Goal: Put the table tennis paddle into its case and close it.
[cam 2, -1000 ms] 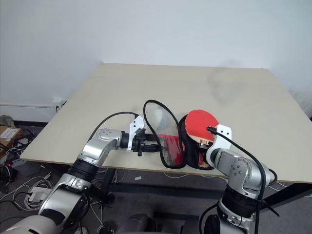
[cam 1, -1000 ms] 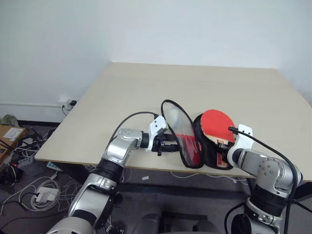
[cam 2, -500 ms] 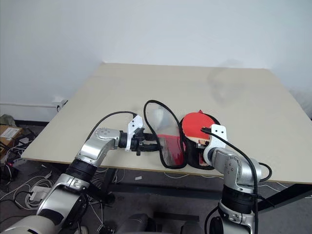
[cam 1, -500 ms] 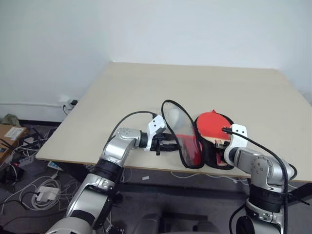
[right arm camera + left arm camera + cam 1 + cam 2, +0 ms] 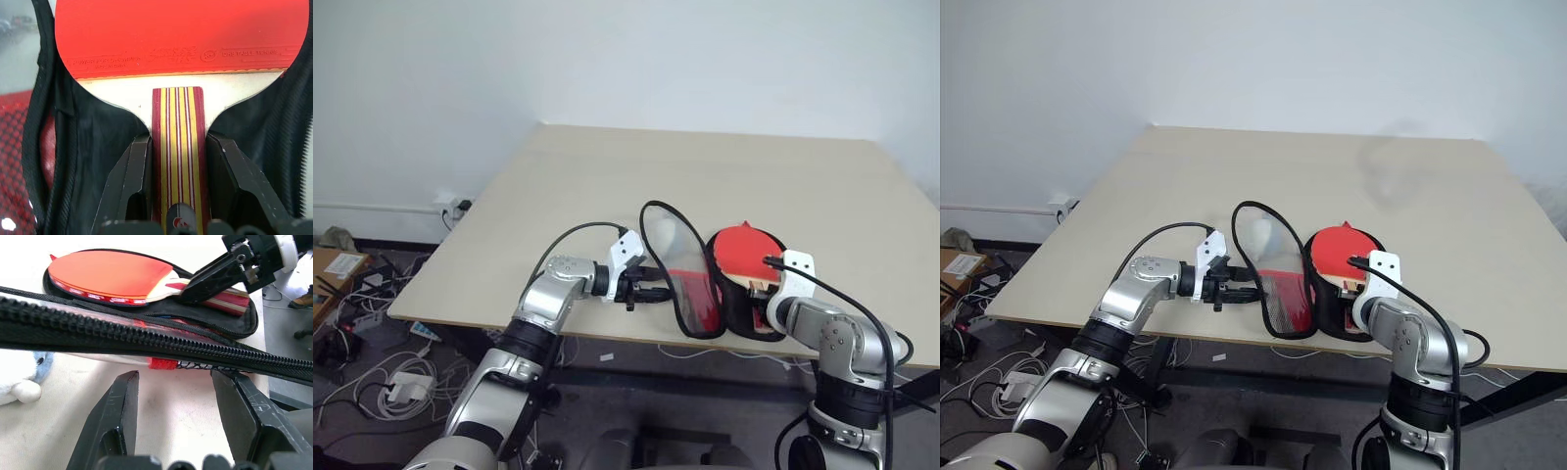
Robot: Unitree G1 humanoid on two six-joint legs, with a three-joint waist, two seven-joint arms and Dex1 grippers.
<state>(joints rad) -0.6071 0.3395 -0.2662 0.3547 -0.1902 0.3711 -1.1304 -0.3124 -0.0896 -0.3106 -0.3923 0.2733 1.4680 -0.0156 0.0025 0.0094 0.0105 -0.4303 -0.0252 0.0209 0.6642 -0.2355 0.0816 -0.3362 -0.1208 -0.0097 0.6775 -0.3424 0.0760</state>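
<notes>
The table tennis paddle (image 5: 745, 251) has sunk from tilted-up to lying in the open case (image 5: 732, 311) at the desk's (image 5: 607, 186) near edge. The right gripper (image 5: 177, 182) stays clamped on its handle; the left gripper (image 5: 183, 406), jaws apart, is beside the raised lid. Insertion nearly done; next, release and fold the lid over.

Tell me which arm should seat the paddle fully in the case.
Right. The right gripper is already shut on the table tennis paddle by its striped handle, blade over the case's black lining. The left gripper is open, its fingers beside the raised lid's zipper rim.
</notes>
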